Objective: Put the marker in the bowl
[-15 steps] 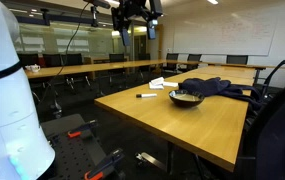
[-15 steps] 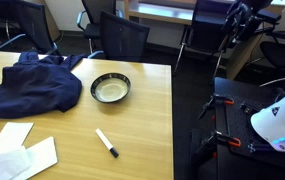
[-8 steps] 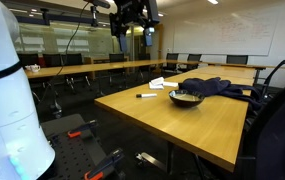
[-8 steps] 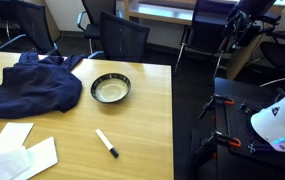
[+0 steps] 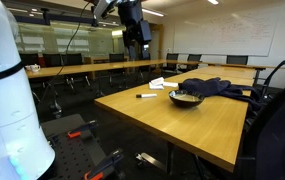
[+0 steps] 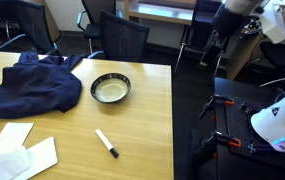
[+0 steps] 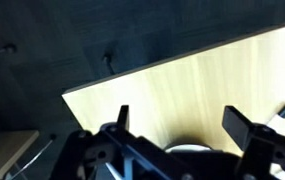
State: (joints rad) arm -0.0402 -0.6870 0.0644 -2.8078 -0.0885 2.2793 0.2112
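Observation:
A white marker with a black cap (image 6: pixel 107 143) lies on the wooden table (image 6: pixel 142 110), in front of a dark bowl (image 6: pixel 110 89) with a pale inside. Both exterior views show them: marker (image 5: pixel 146 96), bowl (image 5: pixel 186 98). My gripper (image 5: pixel 140 42) hangs high above the table, far from both. In the wrist view its two fingers (image 7: pixel 180 125) are spread wide with nothing between them. The bowl's rim (image 7: pixel 190 150) shows at the bottom of that view and the marker's tip (image 7: pixel 281 112) at the right edge.
A dark blue cloth (image 6: pixel 27 85) lies beside the bowl. White papers (image 6: pixel 20 157) lie at the table's near corner. Office chairs (image 6: pixel 117 35) stand along the far side. Orange clamps (image 6: pixel 225 142) sit on the robot base.
The arm has swung and come lower over the table edge in the exterior views. The marker, bowl and cloth have not moved.

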